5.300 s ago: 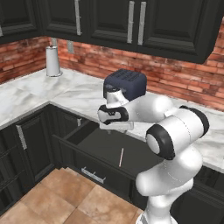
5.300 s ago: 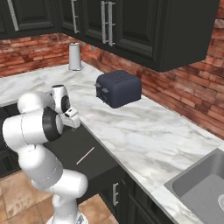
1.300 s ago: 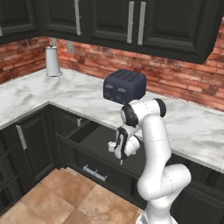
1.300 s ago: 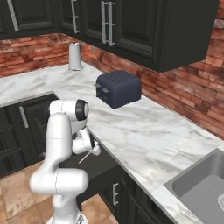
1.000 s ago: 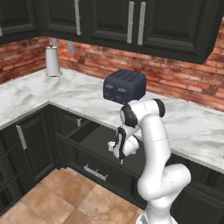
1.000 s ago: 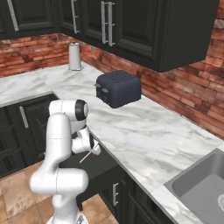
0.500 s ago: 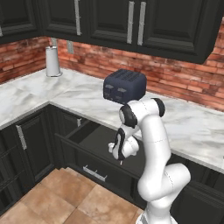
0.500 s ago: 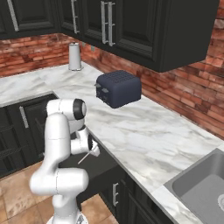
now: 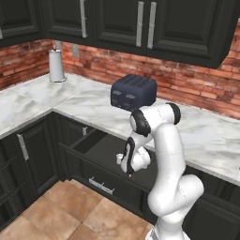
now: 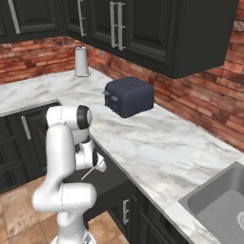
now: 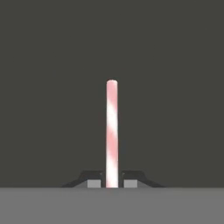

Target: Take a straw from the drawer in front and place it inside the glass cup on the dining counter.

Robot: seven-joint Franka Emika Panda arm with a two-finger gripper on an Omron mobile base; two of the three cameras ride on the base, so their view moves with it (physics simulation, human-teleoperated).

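**K:** Pink-and-white striped straw [image 11: 111, 131] is pinched between the two fingertips [image 11: 93, 183], running straight up the middle of the hand view against the dark drawer floor.

**M:** Gripper [image 9: 128, 171] state?

**K:** Jaws narrow, clamped on the straw's near end. From the right base view the straw [image 10: 88, 173] sticks out of the gripper [image 10: 97, 167] at a slant, low over the open drawer.

**M:** Drawer [image 9: 101, 161]?

**K:** Pulled out under the marble worktop [image 9: 206, 136], black front with the silver bar handle [image 9: 101, 186] facing the tile floor. Arm is bent down into it, hand inside the drawer opening.

**M:** Anything else close by?

**K:** Dark toaster [image 9: 133, 91] on the worktop just behind the arm, near the brick wall. Paper towel roll [image 9: 56, 66] well off to the left, in the corner. Sink [image 10: 220, 200] at the right edge of the right base view.
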